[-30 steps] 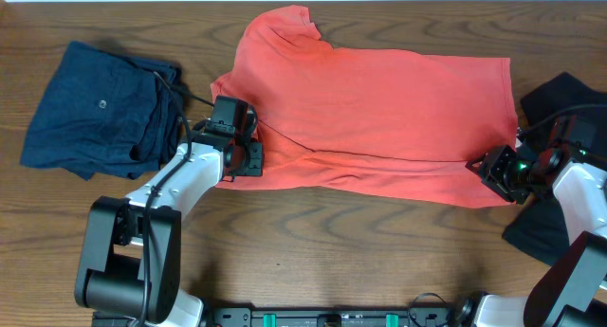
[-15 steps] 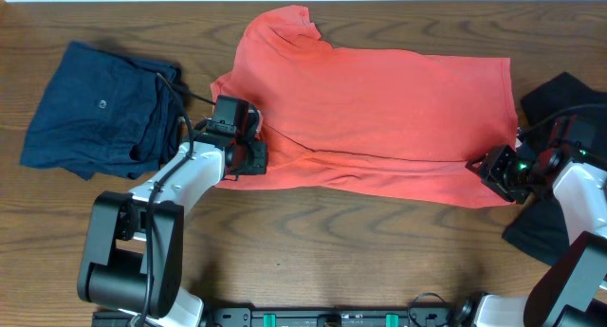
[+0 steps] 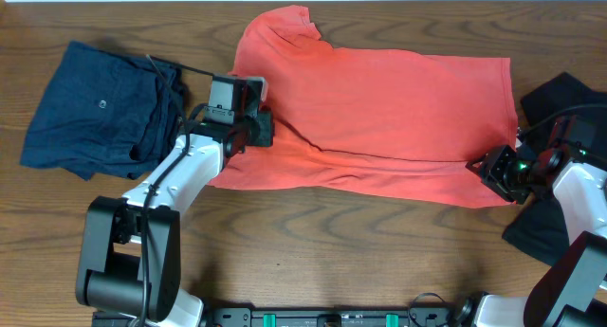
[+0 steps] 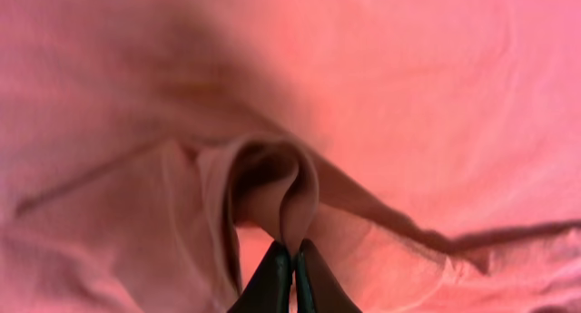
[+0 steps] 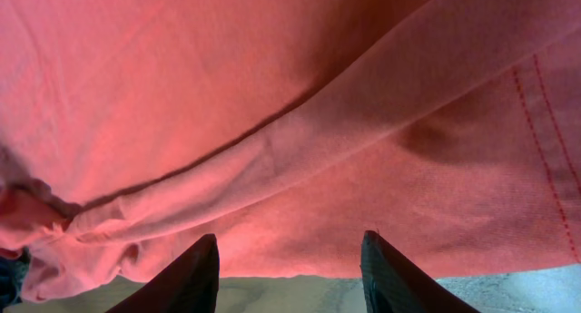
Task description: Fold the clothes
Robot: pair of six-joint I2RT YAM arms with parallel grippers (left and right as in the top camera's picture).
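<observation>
A large coral-red T-shirt (image 3: pixel 379 109) lies spread across the middle of the table, no lettering showing. My left gripper (image 3: pixel 258 130) is at its left side, shut on a pinched fold of the red cloth (image 4: pixel 277 190), jaws (image 4: pixel 292 251) closed together. My right gripper (image 3: pixel 493 168) is at the shirt's lower right corner, open, its fingers (image 5: pixel 290 249) apart over the hem (image 5: pixel 381 213) with nothing between them. A navy-blue garment (image 3: pixel 95 109) lies at the left. A black garment (image 3: pixel 560 99) lies at the right, partly under my right arm.
The wooden table (image 3: pixel 313 242) shows bare wood along the front. The table's back edge runs along the top of the overhead view. The navy garment is close to my left arm's elbow.
My left gripper has moved up and toward the back of the table, lifting a small pinch of the red shirt near its left side. The right arm has not moved.
</observation>
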